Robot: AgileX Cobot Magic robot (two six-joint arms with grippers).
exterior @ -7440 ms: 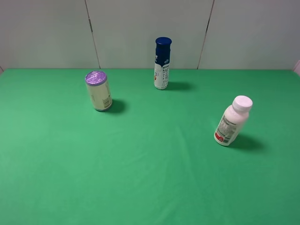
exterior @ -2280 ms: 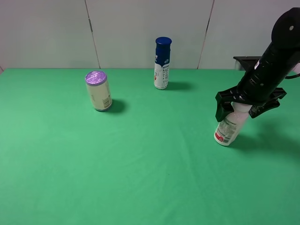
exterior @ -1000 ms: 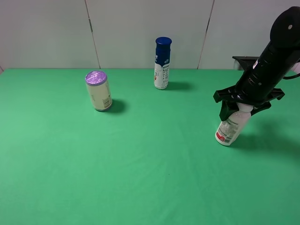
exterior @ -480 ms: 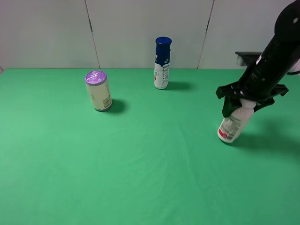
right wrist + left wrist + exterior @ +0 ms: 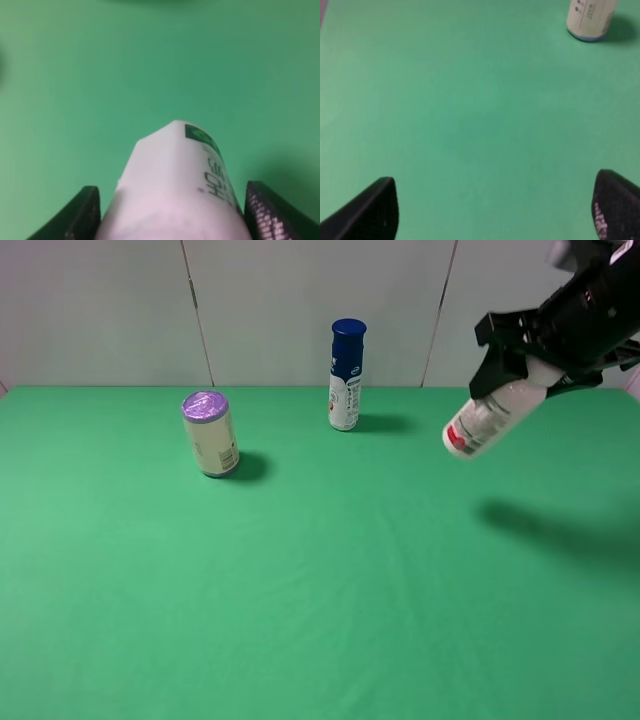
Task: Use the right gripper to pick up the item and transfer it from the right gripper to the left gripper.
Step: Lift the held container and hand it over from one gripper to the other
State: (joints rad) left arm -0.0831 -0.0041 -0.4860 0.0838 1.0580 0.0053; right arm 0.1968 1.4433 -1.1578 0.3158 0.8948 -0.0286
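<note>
My right gripper [image 5: 535, 355] is shut on the neck of the white bottle [image 5: 490, 415] and holds it tilted, high above the green table [image 5: 320, 570] at the right. In the right wrist view the white bottle [image 5: 185, 180] fills the space between the two black fingers [image 5: 82, 212]. My left gripper [image 5: 492, 210] is open and empty over the cloth; only its two fingertips [image 5: 370, 207] show, and it is out of the exterior view.
A cream can with a purple lid [image 5: 209, 433] stands at the back left; its base shows in the left wrist view [image 5: 590, 20]. A blue-capped bottle [image 5: 345, 375] stands at the back middle near the wall.
My right gripper closed on the white bottle, then lifted it off the table, up and slightly left. The can and the blue-capped bottle have not moved.
</note>
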